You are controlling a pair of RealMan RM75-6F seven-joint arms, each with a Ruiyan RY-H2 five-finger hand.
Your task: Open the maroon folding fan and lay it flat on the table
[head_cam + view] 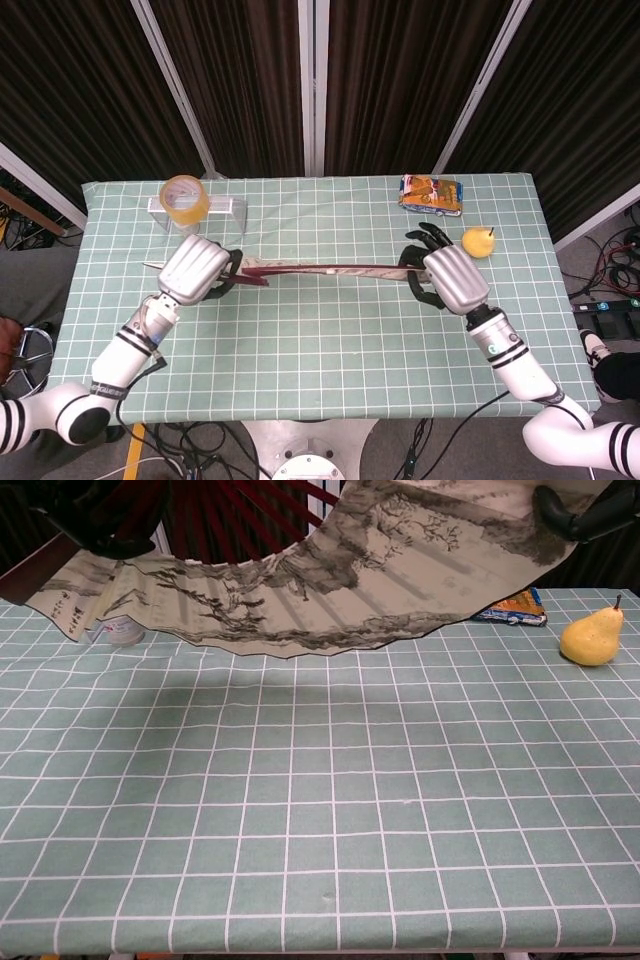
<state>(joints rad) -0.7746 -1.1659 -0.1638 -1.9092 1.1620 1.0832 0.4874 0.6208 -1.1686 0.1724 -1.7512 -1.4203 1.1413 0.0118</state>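
Maroon ribs and an ink-painted paper leaf: the folding fan is spread wide and held up off the green checked tablecloth, not yet laid flat. In the head view we see it nearly edge-on, a thin dark line spanning from one hand to the other. The left hand grasps the pivot end, its dark fingers wrapped around the maroon guard. The right hand grasps the far end of the leaf, black fingers curled over the paper's edge in the chest view.

Surroundings: a yellow pear sits just beyond the right fingers, close beside them. A snack packet lies farther back, partly hidden behind the leaf in the chest view. A roll of yellow tape stands on a white holder behind the left fingers, near the table's far edge.
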